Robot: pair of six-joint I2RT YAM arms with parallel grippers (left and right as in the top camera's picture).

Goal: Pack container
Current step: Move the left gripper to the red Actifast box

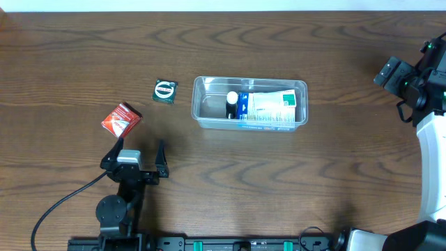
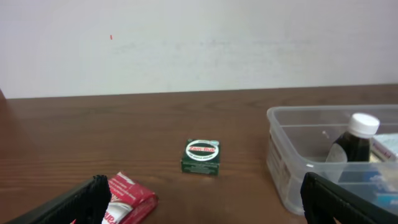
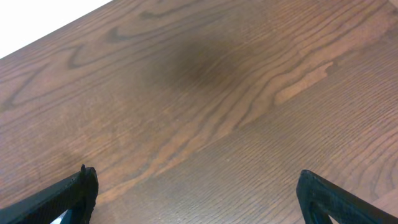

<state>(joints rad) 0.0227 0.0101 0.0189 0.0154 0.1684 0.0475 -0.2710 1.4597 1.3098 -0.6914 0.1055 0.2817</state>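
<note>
The clear plastic container (image 1: 202, 104) stands mid-table. Inside it lie a dark bottle with a white cap (image 1: 231, 103) and a blue-and-white packet (image 1: 268, 108). A small green box (image 1: 165, 91) rests left of the tub, and a red packet (image 1: 121, 118) lies further left and nearer. My left gripper (image 1: 136, 156) is open just in front of the red packet, holding nothing. In the left wrist view the red packet (image 2: 127, 199) sits by the left finger (image 2: 81, 202), with the green box (image 2: 202, 156) ahead and the container (image 2: 292, 162) to the right. My right gripper (image 1: 387, 72) is open at the far right over bare wood.
The dark wood table (image 1: 313, 174) stretches around everything. The right wrist view holds only wood grain between the open right gripper (image 3: 196, 196) fingers. A black cable (image 1: 63, 202) trails from the left gripper at the front left. A pale wall (image 2: 199, 43) stands behind the table.
</note>
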